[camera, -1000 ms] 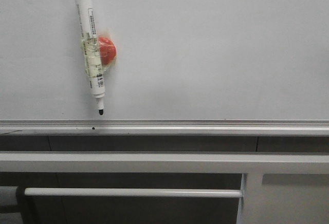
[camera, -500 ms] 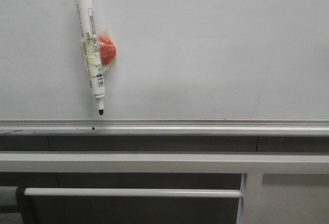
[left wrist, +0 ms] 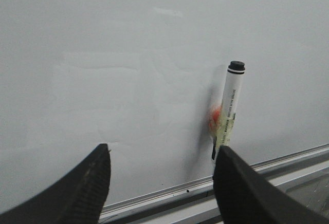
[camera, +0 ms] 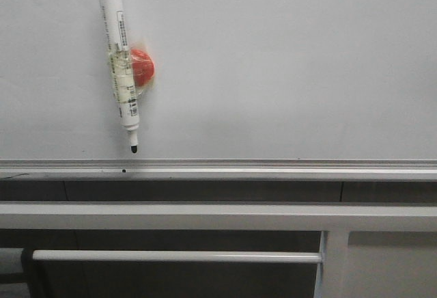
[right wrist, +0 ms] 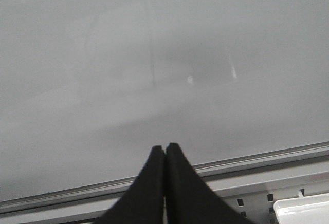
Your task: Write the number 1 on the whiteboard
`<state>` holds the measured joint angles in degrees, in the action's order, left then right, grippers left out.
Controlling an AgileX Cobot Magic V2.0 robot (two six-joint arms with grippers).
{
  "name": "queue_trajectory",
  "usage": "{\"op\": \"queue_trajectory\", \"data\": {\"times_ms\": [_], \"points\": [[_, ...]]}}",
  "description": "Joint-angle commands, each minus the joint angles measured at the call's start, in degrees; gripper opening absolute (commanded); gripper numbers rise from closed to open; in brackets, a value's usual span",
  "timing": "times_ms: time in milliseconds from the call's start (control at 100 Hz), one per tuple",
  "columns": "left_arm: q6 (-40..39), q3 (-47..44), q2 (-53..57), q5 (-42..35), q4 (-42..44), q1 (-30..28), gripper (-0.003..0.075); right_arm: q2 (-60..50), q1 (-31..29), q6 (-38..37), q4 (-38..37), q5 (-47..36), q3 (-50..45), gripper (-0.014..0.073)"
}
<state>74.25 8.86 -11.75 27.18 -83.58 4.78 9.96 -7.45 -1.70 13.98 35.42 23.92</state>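
Evidently nothing is written yet: the whiteboard (camera: pixel 287 65) looks blank, no number 1 on it. A marker (camera: pixel 117 59) hangs tip-down against a red magnet (camera: pixel 142 67), just above the rail (camera: pixel 273 169). The left gripper (left wrist: pixel 159 178) faces it, fingers spread and empty; the right gripper (right wrist: pixel 164 152) has its fingers pressed together. Next, I'd guess, comes grasping the marker. Its label print is too small to read.

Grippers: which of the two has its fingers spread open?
The left gripper: its fingers stand wide apart, facing the marker. The right gripper has its fingers pressed together.
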Motion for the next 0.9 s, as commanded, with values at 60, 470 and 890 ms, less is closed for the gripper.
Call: {"op": "queue_trajectory", "data": {"times_ms": [60,470,890], "points": [[0.3,1.8,-1.2,0.1,-1.4,0.5,0.0408,1.2,-0.3,0.6,0.4,-4.1,2.0,-0.0063],[-46.9,7.9,-1.2,-6.8,42.8,3.2,0.0409,1.2,-0.3,0.6,0.4,-4.1,2.0,-0.0063],[-79.7,3.9,-6.7,-30.9,73.5,25.8,0.0409,1.2,-0.3,0.6,0.4,-4.1,2.0,-0.0063]]}}
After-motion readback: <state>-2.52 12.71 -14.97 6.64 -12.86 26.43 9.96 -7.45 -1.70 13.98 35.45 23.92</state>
